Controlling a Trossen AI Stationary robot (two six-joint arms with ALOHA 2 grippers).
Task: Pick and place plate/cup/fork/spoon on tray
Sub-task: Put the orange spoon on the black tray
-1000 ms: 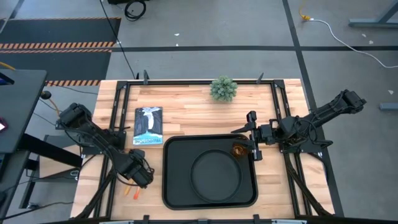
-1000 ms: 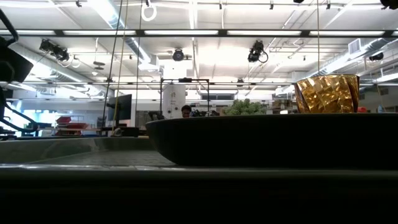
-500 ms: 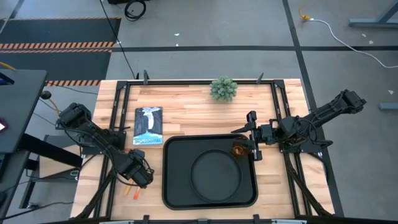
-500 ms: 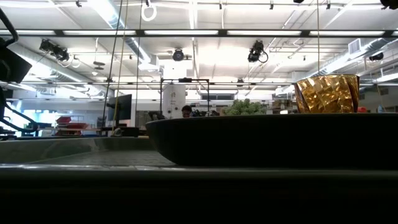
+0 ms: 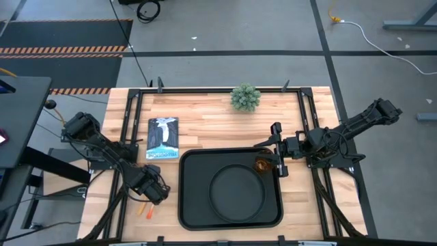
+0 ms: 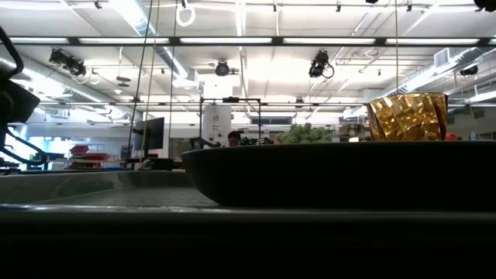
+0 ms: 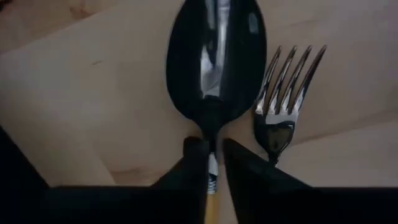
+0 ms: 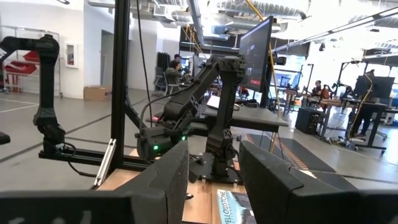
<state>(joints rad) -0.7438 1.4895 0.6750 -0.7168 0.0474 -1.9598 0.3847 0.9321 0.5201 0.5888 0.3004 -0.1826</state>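
The black tray [image 5: 188, 205] lies on the table's near middle. The round black plate [image 5: 237, 190] rests flat on it, and the amber cup [image 5: 263, 164] stands upright at the tray's far right corner; the cup also shows in the low view [image 6: 407, 116]. The spoon [image 7: 216, 62] and the fork [image 7: 287, 87] lie side by side on the wood left of the tray. My left gripper [image 7: 215, 158] is low over them, part open around the spoon. My right gripper [image 5: 274, 152] is open and empty, just right of the cup. My left gripper has the spoon's thin neck [image 7: 212, 127], just behind the bowl, loose between its two fingers [image 7: 196, 162]. The fingers come from above and lie along the handle, one on each side. The spoon appears to lie on the table beside the fork.
A book [image 5: 163, 139] lies left of the tray's far edge and a small green plant [image 5: 245, 97] stands at the table's far middle. Black frame rails run along the table's left and right sides.
My left arm has come down a little over the spoon and fork. The plate, cup and right arm have kept still.
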